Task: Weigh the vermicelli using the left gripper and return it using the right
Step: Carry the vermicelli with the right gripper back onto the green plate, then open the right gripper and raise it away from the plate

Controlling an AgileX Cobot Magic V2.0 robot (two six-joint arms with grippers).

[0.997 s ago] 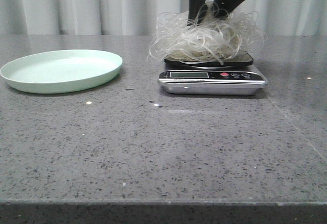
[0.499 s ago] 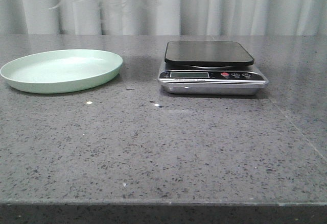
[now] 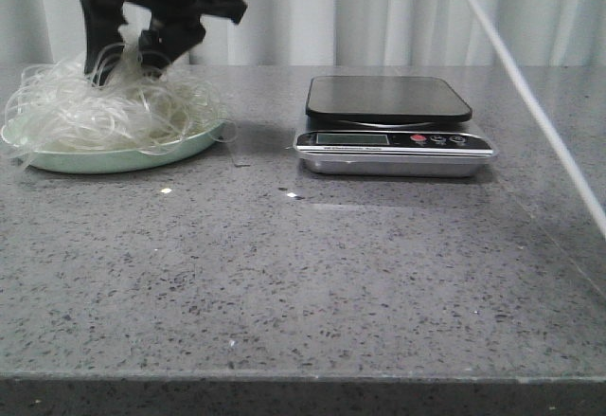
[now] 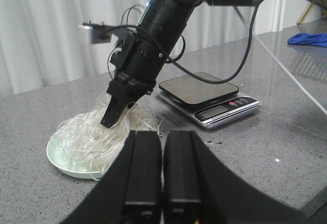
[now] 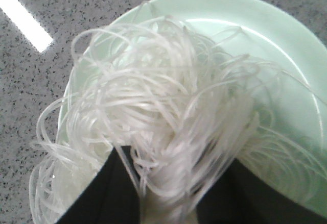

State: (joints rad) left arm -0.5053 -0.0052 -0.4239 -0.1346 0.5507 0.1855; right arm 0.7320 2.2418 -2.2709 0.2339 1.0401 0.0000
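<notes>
One tangle of noodles (image 3: pixel 109 113) lies on green plate (image 3: pixel 189 146), left of frame; right pincer (image 3: pixel 133 61) pinches strands at top. Left pincer (image 4: pixel 162 170) shut, empty. Scales (image 3: pixel 393 127) bare. Open fully, lift straight — watch for strands snagging.

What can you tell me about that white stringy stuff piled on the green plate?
The vermicelli is a loose, fluffy tangle of thin, translucent whitish strands that look glassy and springy. It lies heaped on the pale green plate, covering most of it, with loops spilling over the rim. The right gripper reaches down into the top of the pile, its fingers closed around a bunch of strands. Nothing else touches it; the scale stands apart, its platform bare.
</notes>
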